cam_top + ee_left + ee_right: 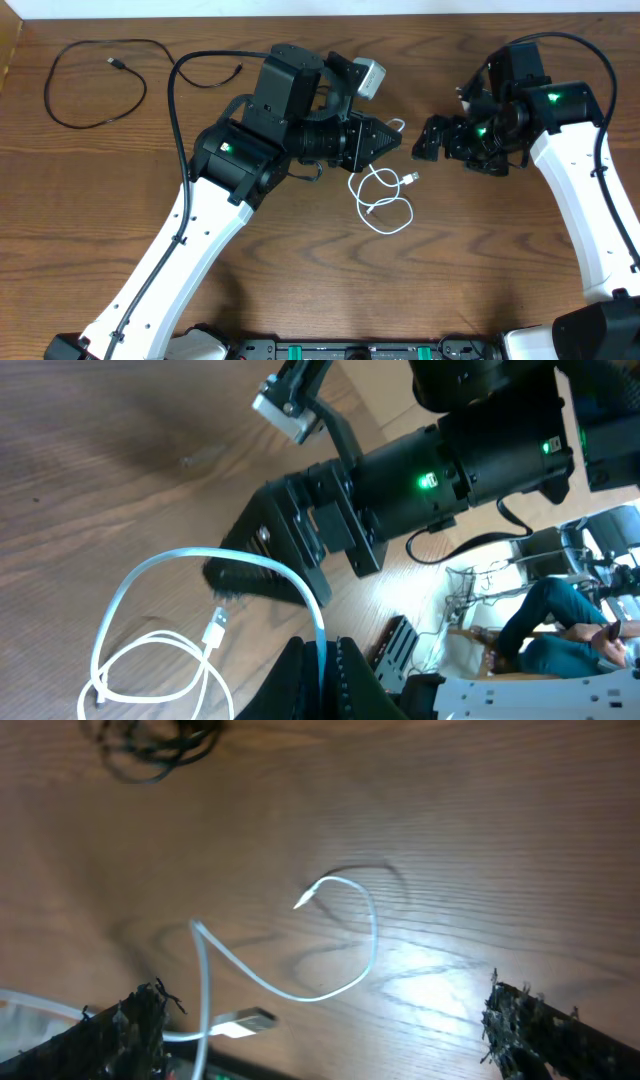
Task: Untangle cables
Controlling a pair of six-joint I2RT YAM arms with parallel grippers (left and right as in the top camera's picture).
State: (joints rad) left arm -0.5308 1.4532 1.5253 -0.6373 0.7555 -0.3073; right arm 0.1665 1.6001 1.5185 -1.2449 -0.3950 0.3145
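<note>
2 pincers meet nose to nose above the white cable (385,200), and only 1 has a hold. The left pincer (394,136) is clamped on a strand of that cable. Its wrist view shows the cord running into the seam between the closed fingers (290,680). The right pincer (428,142), just right of the left pincer, stands spread wide with nothing between its pads (130,1030).

The white cable looks free of the others. Its loose loops and 1 plug hang in the air just below the left pincer. 1 black cable (47,92) lies as an open loop far to the left of the left pincer. A 2nd black cord (172,100) curves down beside the left arm; whether it passes under the arm I cannot tell.

To do this step well, I judge the left pincer should hold the strand pinched and lift only slightly, so the loops slide open rather than tighten into a knot. The right pincer would best come down on a slack stretch near the plug, not on a crossing, then draw away to straighten the cord.

The left arm comes up from below and left of its pincer, wrist rolled so the pincer points right and low. The right arm bends in from the right, its wrist turned to face the left pincer.
</note>
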